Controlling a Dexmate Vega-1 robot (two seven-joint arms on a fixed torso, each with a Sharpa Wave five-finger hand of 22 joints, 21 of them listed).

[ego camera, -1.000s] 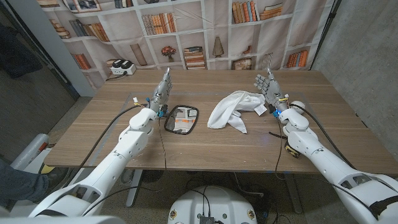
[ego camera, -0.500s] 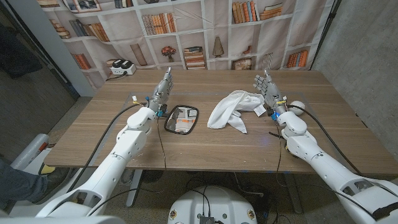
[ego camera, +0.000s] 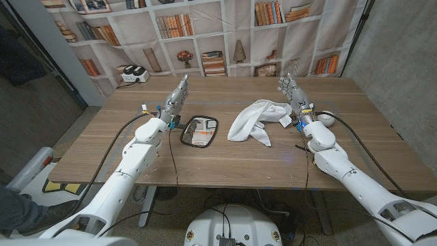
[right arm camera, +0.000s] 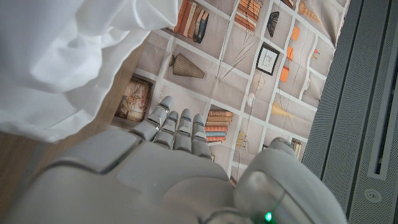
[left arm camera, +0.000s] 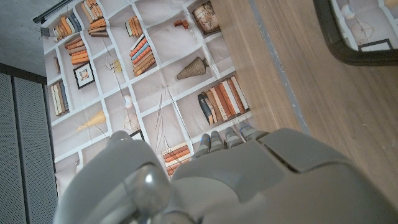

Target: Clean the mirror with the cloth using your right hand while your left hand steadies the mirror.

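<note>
A small dark-framed mirror (ego camera: 199, 130) lies face up on the wooden table (ego camera: 218, 160), a corner of it also in the left wrist view (left arm camera: 367, 31). A crumpled white cloth (ego camera: 255, 120) lies to its right, large in the right wrist view (right arm camera: 59, 68). My left hand (ego camera: 177, 100) stands just left of the mirror, fingers straight and apart, holding nothing; its palm side is seen in its wrist view (left arm camera: 249, 180). My right hand (ego camera: 292, 94) stands beside the cloth's right edge, fingers extended, empty; its palm side appears in its wrist view (right arm camera: 155, 168).
A bookshelf-print backdrop (ego camera: 205, 34) hangs behind the table. A small black-and-white device (ego camera: 133, 74) sits on the table at the back left. Bare wood stretches in front of the mirror and cloth.
My right arm has drawn slightly inward toward the cloth and my left arm has shifted a little; neither hand has touched anything. Mirror and cloth have not moved.
</note>
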